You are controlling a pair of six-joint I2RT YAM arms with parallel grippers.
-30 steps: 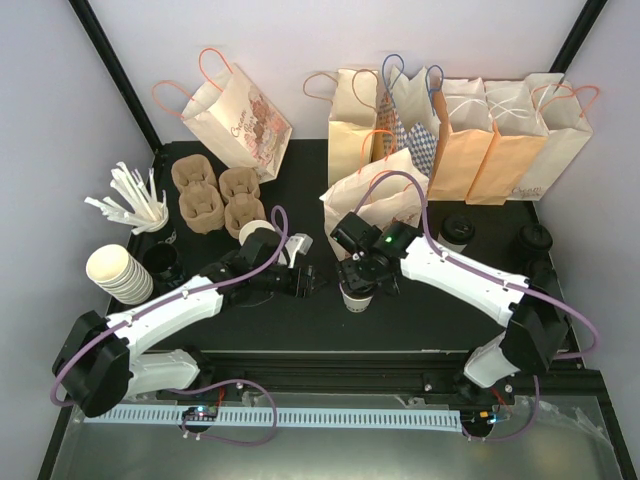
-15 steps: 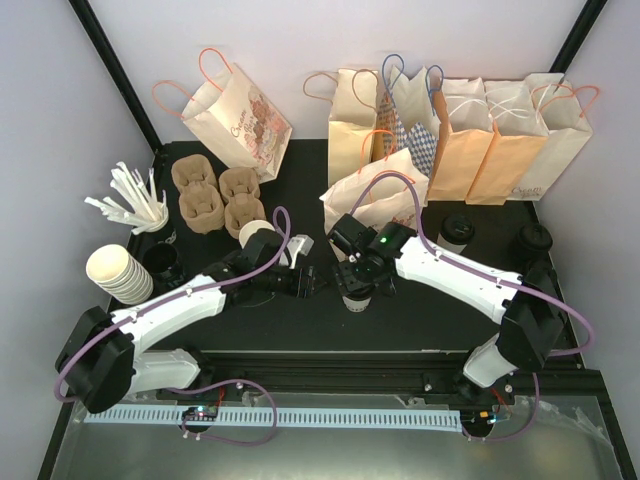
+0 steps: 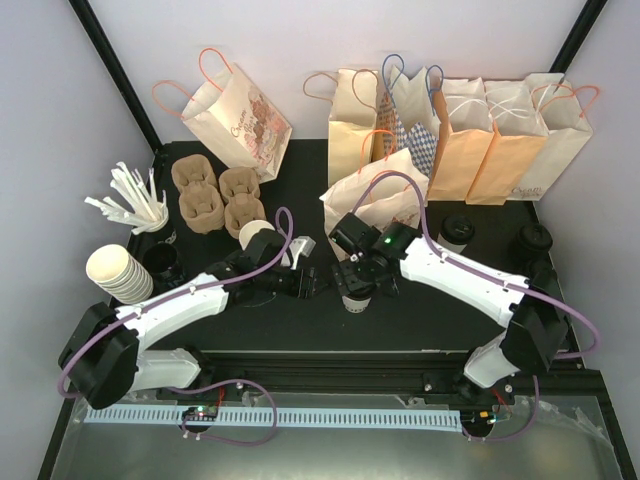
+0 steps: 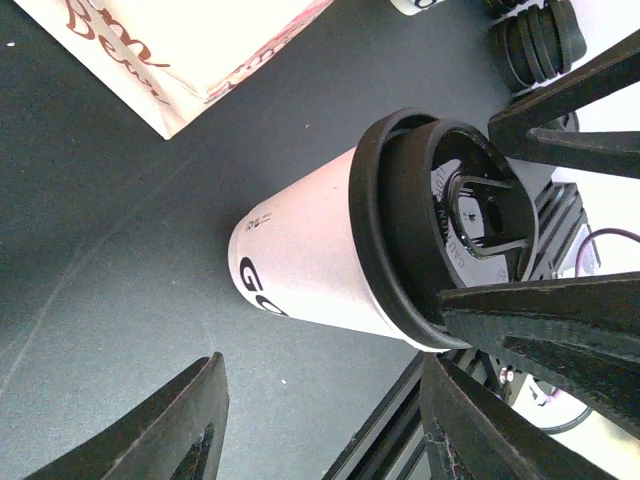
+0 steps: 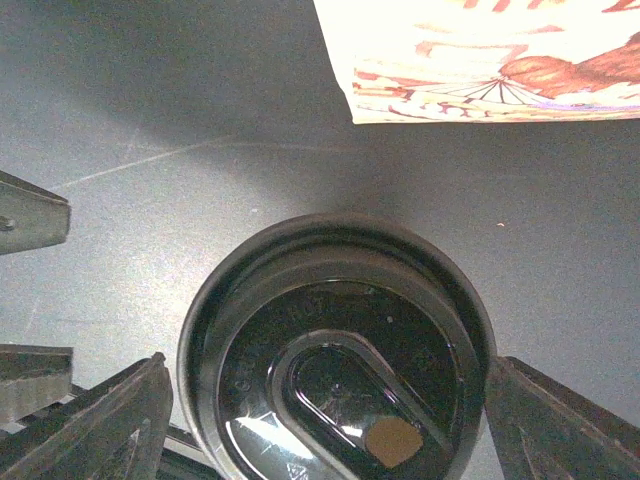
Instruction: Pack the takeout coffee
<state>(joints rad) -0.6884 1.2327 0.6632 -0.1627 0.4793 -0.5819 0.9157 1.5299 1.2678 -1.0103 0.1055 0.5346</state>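
Note:
A takeout coffee [image 3: 355, 298], a white paper cup with a black lid [image 5: 335, 370], stands upright on the black table near the front middle. My right gripper [image 3: 358, 280] hangs straight over it. Its fingers [image 5: 100, 425] flank the lid's rim at lid height, open, with a sliver of gap on the left. My left gripper [image 3: 308, 282] is just left of the cup, level with its side [image 4: 320, 260]. It is open and its fingers [image 4: 170, 430] hold nothing. One more lidded cup and stacked loose black lids stand at the right.
A printed paper bag [image 3: 385, 195] leans just behind the cup. More bags [image 3: 460, 130] line the back and one [image 3: 240, 115] stands back left. Pulp cup carriers [image 3: 215, 195], stirrers [image 3: 135, 200], stacked lidless cups [image 3: 118, 272] and a black container [image 3: 160, 262] fill the left side.
My right gripper's jaws have spread a little wider around the cup's lid. The left gripper has edged slightly right toward the cup. The cup stays where it was.

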